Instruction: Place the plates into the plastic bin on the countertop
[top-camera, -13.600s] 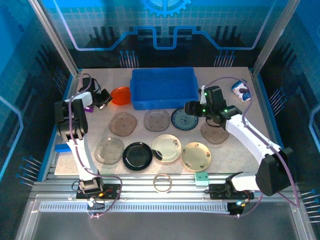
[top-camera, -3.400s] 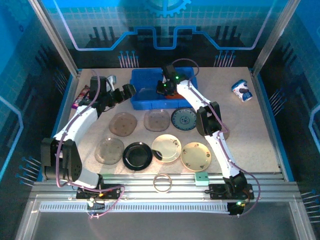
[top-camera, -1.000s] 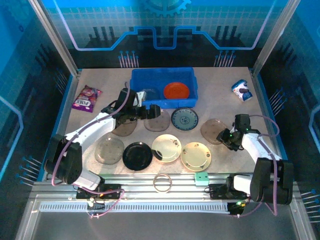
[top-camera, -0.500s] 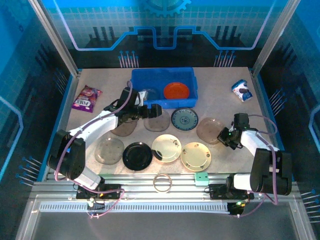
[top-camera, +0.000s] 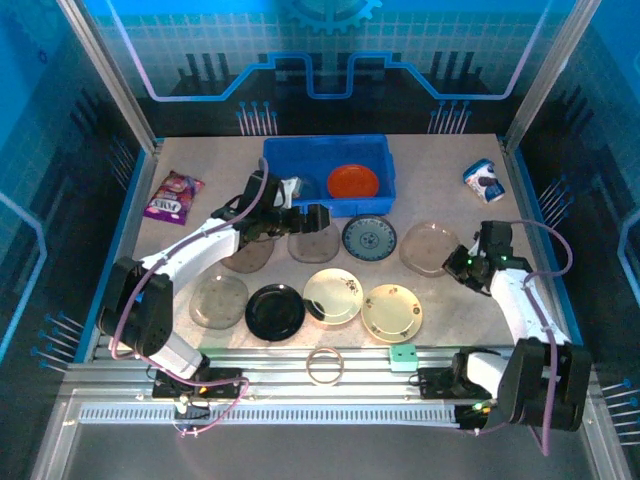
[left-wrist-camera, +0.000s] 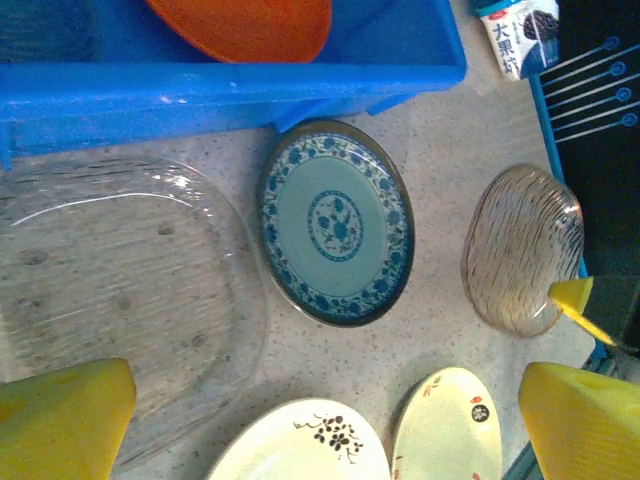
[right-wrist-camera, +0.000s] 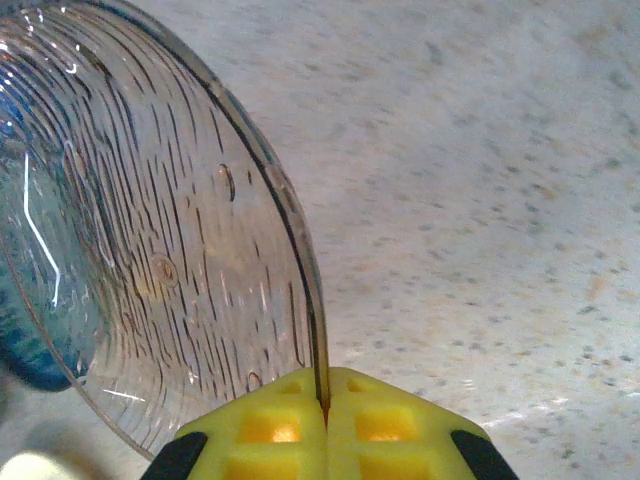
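My right gripper (top-camera: 458, 262) (right-wrist-camera: 325, 400) is shut on the near rim of a clear ribbed plate (top-camera: 430, 247) (right-wrist-camera: 160, 230), which is tilted up off the countertop (top-camera: 450, 315) at the right. My left gripper (top-camera: 304, 215) (left-wrist-camera: 320, 430) hangs open over a smoky plate (top-camera: 313, 241) (left-wrist-camera: 110, 290), just in front of the plastic bin (top-camera: 328, 175) (left-wrist-camera: 230, 85). An orange plate (top-camera: 353, 181) (left-wrist-camera: 245, 20) lies in the bin. On the countertop lie a blue patterned plate (top-camera: 369, 237) (left-wrist-camera: 338, 235), two cream plates (top-camera: 332, 295) (top-camera: 391, 312), a black plate (top-camera: 275, 311) and two more smoky plates (top-camera: 247, 250) (top-camera: 218, 300).
A purple packet (top-camera: 173, 195) lies at the far left and a small printed pack (top-camera: 485, 180) at the far right. A thin ring (top-camera: 324, 365) and a green block (top-camera: 403, 356) sit on the front rails.
My right gripper has shut on the clear ribbed plate's rim and tilted it up. My left gripper has moved well to the right and up, and opened.
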